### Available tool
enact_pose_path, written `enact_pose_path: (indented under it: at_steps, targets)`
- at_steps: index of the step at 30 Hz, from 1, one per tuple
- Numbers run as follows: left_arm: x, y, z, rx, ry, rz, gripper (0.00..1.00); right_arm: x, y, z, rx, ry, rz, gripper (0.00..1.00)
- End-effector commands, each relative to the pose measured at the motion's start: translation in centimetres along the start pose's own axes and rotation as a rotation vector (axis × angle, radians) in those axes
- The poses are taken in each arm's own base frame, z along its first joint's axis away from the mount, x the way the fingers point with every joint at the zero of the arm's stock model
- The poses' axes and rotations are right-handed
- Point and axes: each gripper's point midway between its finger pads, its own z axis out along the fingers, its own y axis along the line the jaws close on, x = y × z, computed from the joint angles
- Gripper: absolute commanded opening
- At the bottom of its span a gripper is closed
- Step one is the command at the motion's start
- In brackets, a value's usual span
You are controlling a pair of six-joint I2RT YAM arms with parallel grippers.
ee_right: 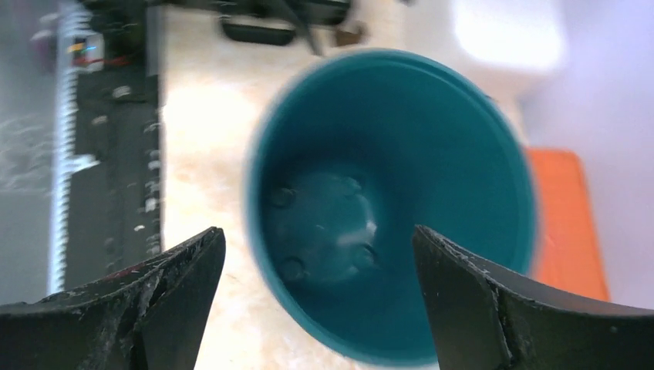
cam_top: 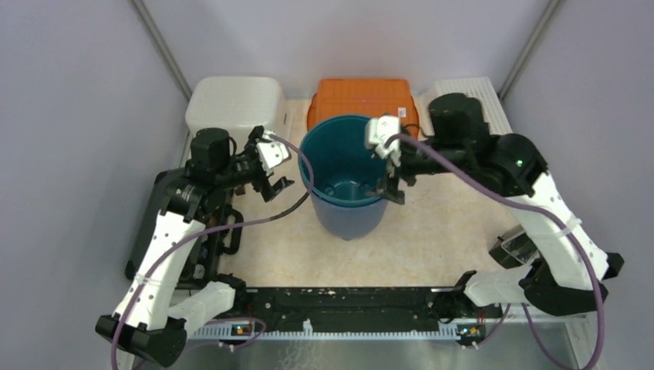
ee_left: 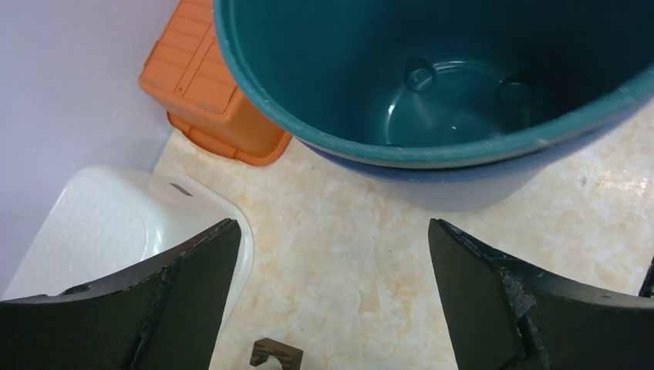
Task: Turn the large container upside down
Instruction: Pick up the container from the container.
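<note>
The large container is a teal bucket standing upright near the middle of the table, mouth up and empty inside. My right gripper hovers over its right rim, jaws wide apart and holding nothing. In the right wrist view the container lies blurred below my right gripper, with its near rim under the gap. My left gripper stands open just left of the container, apart from it. In the left wrist view the container fills the top, beyond my left gripper.
An orange crate sits right behind the container. A white lidded bin is at the back left and a white perforated tray at the back right. A small brown piece lies under the left gripper. A black rail runs along the near edge.
</note>
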Motion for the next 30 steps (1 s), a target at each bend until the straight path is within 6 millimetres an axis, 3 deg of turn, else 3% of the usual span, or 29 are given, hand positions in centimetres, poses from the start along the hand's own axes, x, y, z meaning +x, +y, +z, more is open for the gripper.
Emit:
enact_pose_path:
  at_steps: [1, 4, 7, 12, 18, 30]
  targets:
    - [-1.8, 3.3, 0.0, -0.108, 0.001, -0.077, 0.99, -0.3, -6.6, -5.1, 0.366, -0.05, 0.115, 0.91]
    - [-2.8, 5.7, -0.3, -0.195, 0.024, -0.147, 0.99, 2.2, -8.8, -6.4, 0.523, -0.008, 0.204, 0.93]
    - [-3.3, 6.6, -0.5, -0.222, 0.046, -0.201, 0.99, 5.0, -10.4, -7.0, 0.612, 0.03, 0.313, 0.94]
    - [-2.9, 7.5, -0.4, -0.243, 0.103, -0.262, 0.99, 8.4, -11.0, -7.0, 0.66, 0.058, 0.417, 0.94]
    - [-2.3, 8.4, 0.2, -0.268, 0.149, -0.287, 0.99, 9.4, -10.7, -6.5, 0.669, 0.043, 0.422, 0.94]
    - [-1.5, 8.2, 0.9, -0.267, 0.207, -0.297, 0.99, 10.8, -10.8, -4.1, 0.602, 0.068, 0.454, 0.91]
